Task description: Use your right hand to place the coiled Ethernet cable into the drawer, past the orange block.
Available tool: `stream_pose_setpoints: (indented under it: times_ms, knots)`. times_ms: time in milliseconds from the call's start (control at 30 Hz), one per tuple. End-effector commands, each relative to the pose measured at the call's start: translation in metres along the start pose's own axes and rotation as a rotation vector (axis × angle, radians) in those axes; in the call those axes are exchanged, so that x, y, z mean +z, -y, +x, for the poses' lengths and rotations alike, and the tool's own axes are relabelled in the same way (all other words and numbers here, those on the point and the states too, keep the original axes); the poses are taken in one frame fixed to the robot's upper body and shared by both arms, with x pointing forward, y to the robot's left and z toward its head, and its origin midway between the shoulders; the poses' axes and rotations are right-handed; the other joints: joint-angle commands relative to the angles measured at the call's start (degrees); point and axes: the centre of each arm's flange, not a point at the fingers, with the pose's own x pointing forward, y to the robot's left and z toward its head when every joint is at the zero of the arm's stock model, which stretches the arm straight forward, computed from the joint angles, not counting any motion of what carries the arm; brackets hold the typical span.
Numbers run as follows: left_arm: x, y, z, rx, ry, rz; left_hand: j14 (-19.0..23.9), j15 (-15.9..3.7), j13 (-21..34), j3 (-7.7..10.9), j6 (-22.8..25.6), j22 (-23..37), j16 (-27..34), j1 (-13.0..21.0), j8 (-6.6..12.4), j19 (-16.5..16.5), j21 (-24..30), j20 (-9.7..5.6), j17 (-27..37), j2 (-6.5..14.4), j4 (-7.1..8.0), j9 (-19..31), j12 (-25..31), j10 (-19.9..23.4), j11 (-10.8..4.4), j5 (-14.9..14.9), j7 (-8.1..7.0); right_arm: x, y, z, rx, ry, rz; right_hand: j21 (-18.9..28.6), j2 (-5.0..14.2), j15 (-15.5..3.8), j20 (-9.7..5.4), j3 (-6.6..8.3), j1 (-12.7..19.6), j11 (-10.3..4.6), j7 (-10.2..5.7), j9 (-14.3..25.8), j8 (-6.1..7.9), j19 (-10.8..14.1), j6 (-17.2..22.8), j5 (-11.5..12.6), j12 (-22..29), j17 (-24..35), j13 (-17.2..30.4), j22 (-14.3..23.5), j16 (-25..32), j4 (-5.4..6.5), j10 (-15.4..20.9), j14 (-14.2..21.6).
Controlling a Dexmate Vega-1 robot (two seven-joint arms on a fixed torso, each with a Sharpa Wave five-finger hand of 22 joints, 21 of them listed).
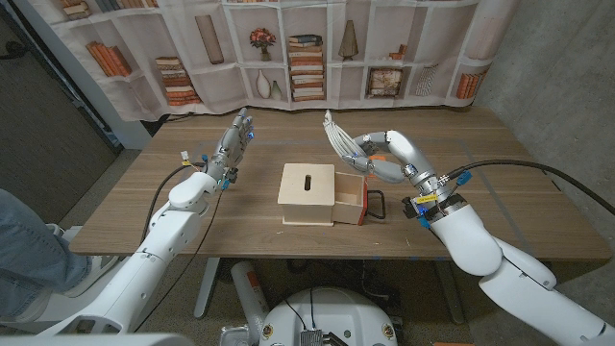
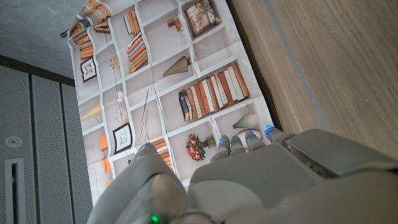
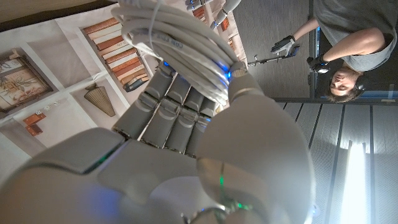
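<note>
Head view: my right hand (image 1: 382, 159) has the coiled Ethernet cable (image 1: 336, 137) clamped between thumb and fingers, held up in the air at about 1 o'clock from the drawer (image 1: 350, 200), which stands pulled out of the wooden box (image 1: 307, 194). Coil looks light and springy, so loops could splay or snag; I'd keep hold across the bundled strands. Left hand (image 1: 233, 145) hovers at 10 o'clock, fingers apart, empty. Orange block: can't tell.
</note>
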Motion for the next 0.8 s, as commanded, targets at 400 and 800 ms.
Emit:
stream_pose_setpoints:
  times_ms: [400, 800]
  knots:
    - [0.003, -0.009, 0.0, 0.005, -0.008, 0.012, -5.5, -0.21, 0.2, -0.47, 0.2, 0.2, 0.0, 0.7, -0.18, -12.8, 0.5, 0.47, 0.2, 0.3, -0.08, 0.1, -0.1, -0.2, -0.16, 0.2, 0.08, -0.009, -0.026, 0.01, 0.003, -0.05, 0.078, 0.7, 6.87, -1.97, -4.36, -0.11, 7.6, 0.03, -3.59, 0.4, 0.13, 0.5, 4.3, 0.3, -0.5, -0.1, 0.2, 0.0, -0.5, 0.11, 0.7, 0.8]
    - [0.004, -0.007, 0.006, 0.0, -0.014, 0.015, -5.4, -0.23, 0.2, -0.76, 0.4, 0.2, 0.0, 0.8, -0.11, -12.7, 0.5, 0.53, 0.2, 0.4, -0.09, 0.1, -0.1, -0.1, -0.17, 0.2, 0.03, -0.017, -0.026, -0.003, -0.015, -0.103, 0.113, 1.0, 6.81, -1.99, -4.36, -0.17, 7.7, 0.17, -3.42, 0.4, 0.08, 0.5, 4.4, 0.3, -0.5, -0.1, 0.3, -0.1, -0.5, 0.04, 0.7, 1.0]
